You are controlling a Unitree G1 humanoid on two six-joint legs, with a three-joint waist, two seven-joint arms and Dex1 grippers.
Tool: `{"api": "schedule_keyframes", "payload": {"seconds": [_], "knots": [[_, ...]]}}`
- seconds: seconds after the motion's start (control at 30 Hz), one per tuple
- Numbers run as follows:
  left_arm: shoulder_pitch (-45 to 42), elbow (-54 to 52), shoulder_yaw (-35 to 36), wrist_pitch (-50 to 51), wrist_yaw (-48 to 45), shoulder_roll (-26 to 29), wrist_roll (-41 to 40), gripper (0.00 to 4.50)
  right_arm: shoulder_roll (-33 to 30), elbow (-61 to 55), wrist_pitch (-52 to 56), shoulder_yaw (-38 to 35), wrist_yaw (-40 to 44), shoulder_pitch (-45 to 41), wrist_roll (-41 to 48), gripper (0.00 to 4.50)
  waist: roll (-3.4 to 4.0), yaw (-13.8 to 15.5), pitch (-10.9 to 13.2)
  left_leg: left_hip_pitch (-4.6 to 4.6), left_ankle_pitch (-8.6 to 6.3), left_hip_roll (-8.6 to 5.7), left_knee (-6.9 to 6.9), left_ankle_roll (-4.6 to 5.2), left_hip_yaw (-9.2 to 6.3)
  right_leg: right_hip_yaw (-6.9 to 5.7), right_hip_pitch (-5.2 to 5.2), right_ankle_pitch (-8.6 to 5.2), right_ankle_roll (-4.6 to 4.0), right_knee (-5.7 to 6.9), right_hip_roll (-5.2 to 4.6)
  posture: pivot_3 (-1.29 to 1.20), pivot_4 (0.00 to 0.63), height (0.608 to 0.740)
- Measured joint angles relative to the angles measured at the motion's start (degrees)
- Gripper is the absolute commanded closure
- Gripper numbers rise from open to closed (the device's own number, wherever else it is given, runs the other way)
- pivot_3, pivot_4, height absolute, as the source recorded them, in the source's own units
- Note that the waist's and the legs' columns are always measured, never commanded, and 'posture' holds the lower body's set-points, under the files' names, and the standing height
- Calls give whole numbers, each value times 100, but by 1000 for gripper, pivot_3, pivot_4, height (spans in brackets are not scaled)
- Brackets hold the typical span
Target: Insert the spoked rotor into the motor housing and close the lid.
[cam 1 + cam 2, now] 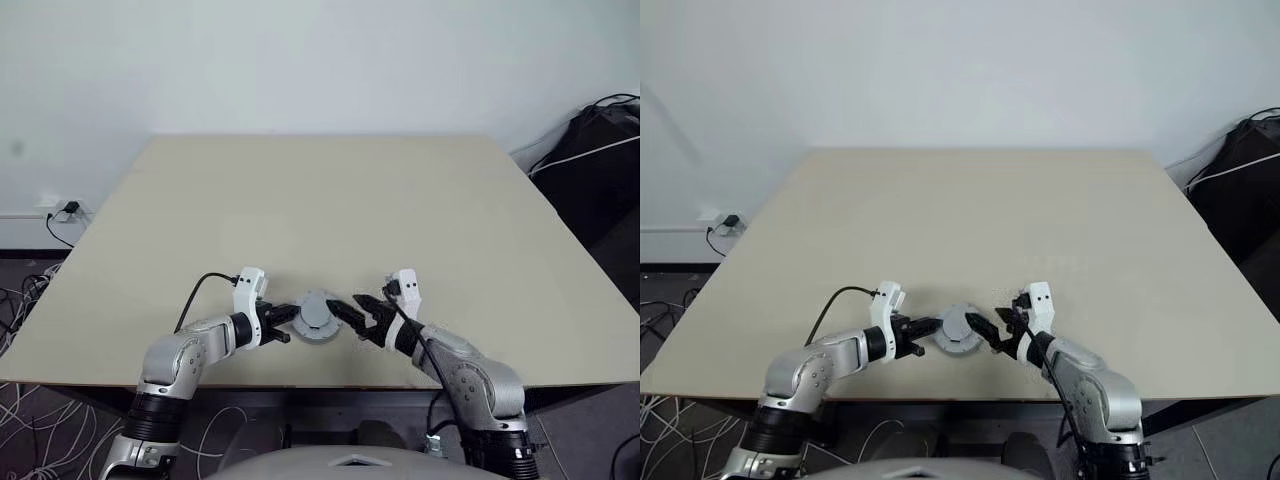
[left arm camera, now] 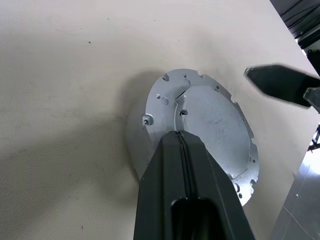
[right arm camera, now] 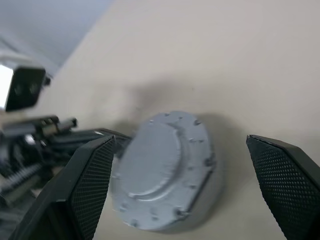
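Two grippers at the near table edge: left gripper [image 1: 283, 324], fingers [image 2: 182, 170] pressed together, tips resting on the plain grey lid [image 1: 316, 313]; right gripper [image 1: 357, 317], jaws spread wide, just beside that lid, not touching. Lid seated flat atop the motor housing [image 3: 202, 197], on the beige table [image 1: 330, 200].

Surface: a beige table [image 1: 330, 210] with a plain matte top.
Lying on it: one round grey motor housing [image 1: 317, 316] near the front edge, its lid [image 2: 215, 127] closed on top, plain grey face up.
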Motion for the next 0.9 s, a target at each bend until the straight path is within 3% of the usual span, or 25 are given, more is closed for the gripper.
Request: {"api": "schedule_keyframes", "payload": {"seconds": [0.17, 0.4, 0.9], "knots": [[10, 0, 0, -18, 0, -7, 6, 4500, 357, 122, 710, -424, -518, -139, 591, 21, 7, -2, 3, 0, 0, -2, 0, 0, 2, 1, 0, 0, 0, 0, 1, 0, 0, 740], [39, -12, 6, -40, -1, -13, 4, 4500, 397, 514, 1036, -614, -904, -275, 708, 21, 18, -8, 3, 0, 0, -2, -4, 0, 4, 0, -3, -1, -1, 0, 2, 0, 0, 740], [70, -45, 27, -47, 0, -4, 7, 4500, 581, 1057, 2009, -1094, -946, -446, 1510, 21, 24, -41, 6, 0, 0, -2, -6, 0, 4, 1, -4, -1, -2, 0, 3, 0, 0, 740]]}}
